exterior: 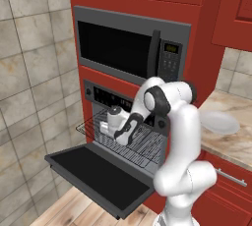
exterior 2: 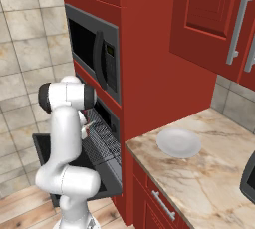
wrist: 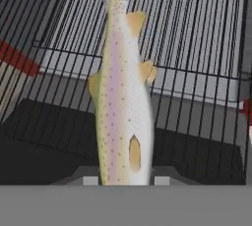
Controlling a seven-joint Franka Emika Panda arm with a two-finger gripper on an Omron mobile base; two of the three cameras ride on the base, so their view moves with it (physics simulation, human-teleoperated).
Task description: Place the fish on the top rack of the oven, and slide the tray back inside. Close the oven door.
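Fish [wrist: 120,107] hangs betw. the two finger tips, clamped by the gripper [wrist: 123,181], body pointing away from cam, tail at top of hand view. Speckled yellow-green w/ pink-lilac stripe, w/ pale belly. It's over the top rack [wrist: 197,33], wire grid pulled out of the oven [exterior: 98,95]; can't tell if fish touches the wires. In left base view the gripper [exterior: 109,127] sits above the rack [exterior: 147,146], w/ oven door [exterior: 93,173] swung down flat below it. Microwave [exterior: 123,48] directly above oven. White plate [exterior 2: 178,142] on marble counter [exterior 2: 209,183] to the right, well apart from the rack.
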